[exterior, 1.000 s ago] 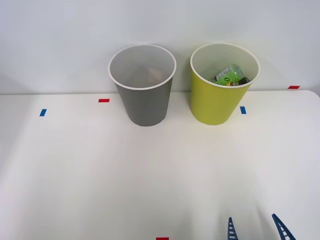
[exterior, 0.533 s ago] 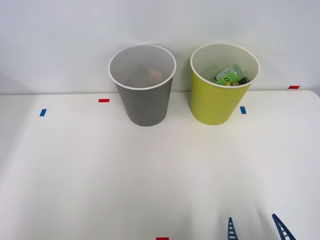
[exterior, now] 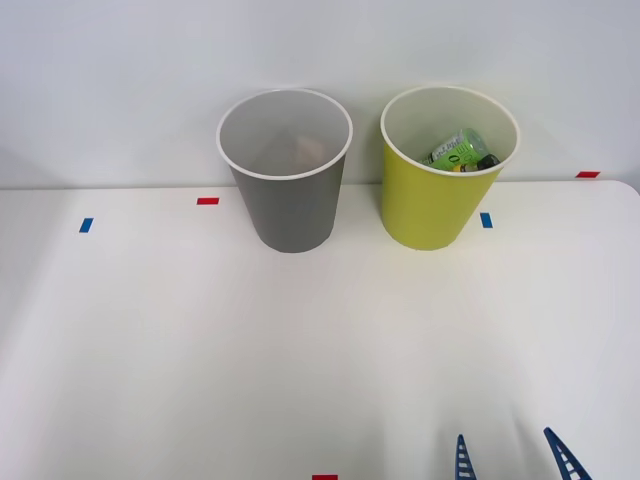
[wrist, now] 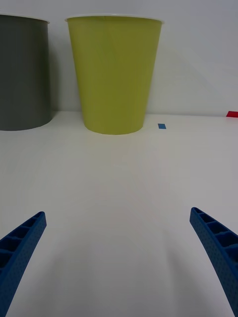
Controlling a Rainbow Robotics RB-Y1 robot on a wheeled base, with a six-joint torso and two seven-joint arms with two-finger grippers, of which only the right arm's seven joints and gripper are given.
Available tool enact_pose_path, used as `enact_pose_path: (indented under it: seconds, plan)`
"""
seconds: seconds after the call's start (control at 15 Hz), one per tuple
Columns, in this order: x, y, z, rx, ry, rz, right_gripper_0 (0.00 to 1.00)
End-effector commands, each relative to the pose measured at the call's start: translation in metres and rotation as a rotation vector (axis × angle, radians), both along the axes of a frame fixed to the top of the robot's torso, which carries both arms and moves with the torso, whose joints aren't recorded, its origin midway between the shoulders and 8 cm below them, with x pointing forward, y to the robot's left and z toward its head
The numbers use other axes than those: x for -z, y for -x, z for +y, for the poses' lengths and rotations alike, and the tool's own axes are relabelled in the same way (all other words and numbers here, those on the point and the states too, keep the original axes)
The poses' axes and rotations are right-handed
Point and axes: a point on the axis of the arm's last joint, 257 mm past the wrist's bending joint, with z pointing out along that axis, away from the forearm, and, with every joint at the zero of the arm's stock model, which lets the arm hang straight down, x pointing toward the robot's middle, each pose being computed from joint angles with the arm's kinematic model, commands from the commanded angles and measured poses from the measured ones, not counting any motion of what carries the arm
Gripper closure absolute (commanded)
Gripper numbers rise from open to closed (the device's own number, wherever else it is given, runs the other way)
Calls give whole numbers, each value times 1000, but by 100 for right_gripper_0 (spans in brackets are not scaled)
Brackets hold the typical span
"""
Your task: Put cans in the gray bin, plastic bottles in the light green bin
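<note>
The right gripper (exterior: 513,460) hangs low near the white table's (exterior: 200,340) near edge, blue ribbed fingers (wrist: 218,247) spread wide, holding nothing, likely parked clear. Ahead, the round lime wastebasket (exterior: 430,200) holds the green-labelled plastic bottle (exterior: 457,149), black cap down. Beside it, the round gray wastebasket (exterior: 290,205): something pale inside, too dim to name.

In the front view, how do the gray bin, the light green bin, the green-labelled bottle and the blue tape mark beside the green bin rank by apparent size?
1. gray bin and light green bin: they look alike, so no ranking.
2. green-labelled bottle, partly hidden inside the green bin.
3. blue tape mark.
</note>
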Motion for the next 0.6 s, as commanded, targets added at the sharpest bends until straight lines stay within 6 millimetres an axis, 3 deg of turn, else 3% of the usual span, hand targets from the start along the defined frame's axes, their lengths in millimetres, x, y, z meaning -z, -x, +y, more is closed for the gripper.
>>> enact_pose_path:
  seconds: [0.07, 0.6]
  plan:
    - [0, 0, 0, 0, 0, 0, 0]
    - [0, 0, 0, 0, 0, 0, 0]
